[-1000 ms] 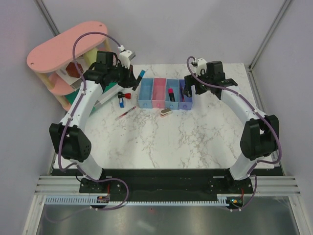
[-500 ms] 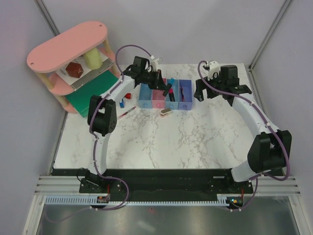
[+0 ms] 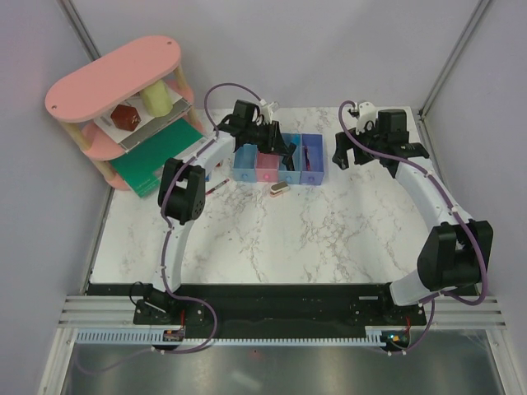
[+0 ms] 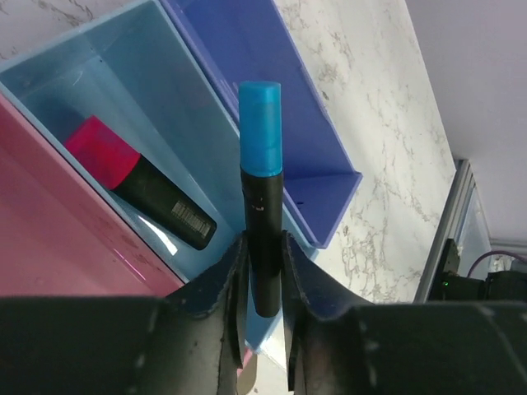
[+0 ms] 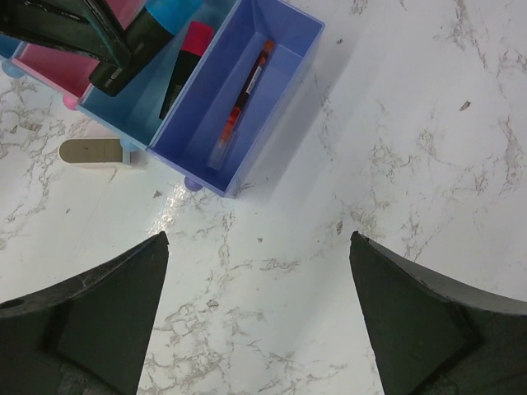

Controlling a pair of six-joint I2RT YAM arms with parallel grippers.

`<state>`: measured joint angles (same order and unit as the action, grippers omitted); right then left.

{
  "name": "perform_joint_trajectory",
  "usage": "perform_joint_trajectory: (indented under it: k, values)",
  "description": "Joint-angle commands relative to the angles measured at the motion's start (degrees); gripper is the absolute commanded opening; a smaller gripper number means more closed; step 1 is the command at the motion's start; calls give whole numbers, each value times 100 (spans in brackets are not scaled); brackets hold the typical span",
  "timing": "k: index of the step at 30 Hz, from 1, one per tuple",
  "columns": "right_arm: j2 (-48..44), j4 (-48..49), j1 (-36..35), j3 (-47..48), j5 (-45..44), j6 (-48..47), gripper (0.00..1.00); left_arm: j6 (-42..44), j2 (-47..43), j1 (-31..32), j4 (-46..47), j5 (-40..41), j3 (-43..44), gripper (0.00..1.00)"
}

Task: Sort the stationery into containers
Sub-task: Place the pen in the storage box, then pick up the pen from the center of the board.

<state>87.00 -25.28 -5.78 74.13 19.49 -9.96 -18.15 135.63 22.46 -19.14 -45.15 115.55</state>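
Left gripper (image 4: pixel 265 247): pinching the black barrel of the blue-capped marker (image 4: pixel 260 181)
Marker axis: in line with the fingers, cap pointing away from them
Marker place: over light blue bin (image 4: pixel 165 123)
Right gripper (image 5: pixel 259 247): spread wide, above desk (image 5: pixel 412 164) near violet-blue bin (image 5: pixel 280 58)

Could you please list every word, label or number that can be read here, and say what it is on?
Nothing can be read outright.
On the pink-capped marker: a white barcode label, digits too blurred to read.
On the blue-capped marker: a tiny mark on the barrel, illegible.
On the pen in the violet bin: print along the barrel, too small to read.
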Motion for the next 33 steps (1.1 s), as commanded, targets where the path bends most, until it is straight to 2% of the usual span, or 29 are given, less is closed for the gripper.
perform_joint_trajectory:
  k: [1, 2, 6, 12, 15, 16, 17, 19, 22, 26, 33]
  values:
    - [-122, 111, 42, -118, 82, -94, 98, -75, 77, 48, 182, -100, 214, 34]
    - [-131, 119, 51, -153, 82, -94, 98, -31, 77, 39, 182, -108, 214, 41]
    - [-166, 128, 60, -179, 99, -85, 98, 13, 69, 39, 191, -179, 222, 57]
    - [-262, 111, 77, -171, 134, -94, 98, 162, -396, 48, 7, -477, 188, 62]
    - [-350, 76, 77, -162, 99, -147, 98, 951, -1063, 48, -747, -461, 65, 64]
    - [-394, 50, 68, -136, 108, -164, 98, 1615, -1239, 48, -1019, -373, 21, 65]
    - [-412, 32, 77, -118, 117, -173, 98, 2013, -1615, 39, -1605, -94, -145, 66]
    - [-473, -21, 77, -65, 143, -165, 98, 2995, -1986, 31, -2057, 355, -444, 69]
    - [-579, -56, 77, -48, 240, -165, 98, 4043, -2768, 4, -2577, 1662, -1339, 75]
    - [-711, -91, 68, -39, 319, -138, 98, 4776, -3429, -276, -2718, 2474, -2709, 84]
    - [-974, -258, 77, -30, 468, -182, 98, 5252, -3535, -892, -2771, 3152, -3679, 88]
